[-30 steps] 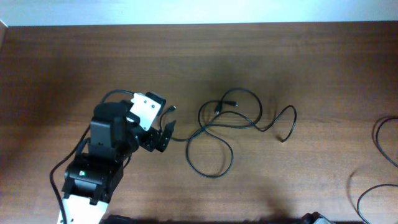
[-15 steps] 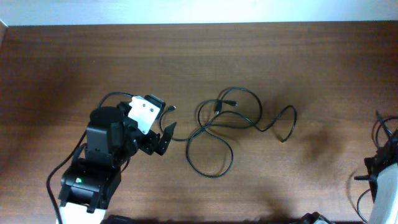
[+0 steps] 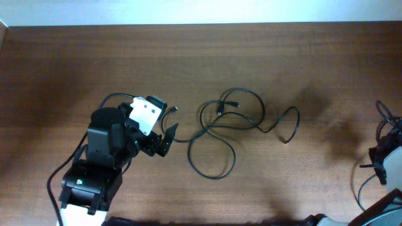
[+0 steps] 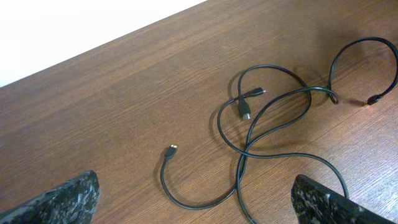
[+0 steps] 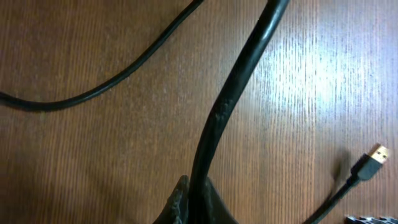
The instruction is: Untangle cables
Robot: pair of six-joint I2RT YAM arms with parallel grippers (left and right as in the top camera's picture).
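A loose tangle of thin black cables [image 3: 229,122] lies mid-table, its loops crossing each other. My left gripper [image 3: 168,126] stands open just left of it, holding nothing. In the left wrist view the cables [image 4: 273,118] spread ahead of the left gripper [image 4: 196,205], and a small plug end [image 4: 171,149] lies between the wide fingers [image 4: 68,199]. My right gripper [image 3: 380,164] is at the table's right edge, shut on another black cable [image 3: 384,125]. Up close, that cable [image 5: 236,93] runs up out of the right gripper [image 5: 199,199].
A gold-tipped USB plug [image 5: 373,154] lies on the wood to the right of the right gripper. A further cable stretch [image 5: 93,93] curves across on its left. The table's far edge [image 3: 201,25] meets a white wall.
The right arm has come into view at the right edge and its gripper has shut on the cable there. The left arm has stayed almost in place, still open.
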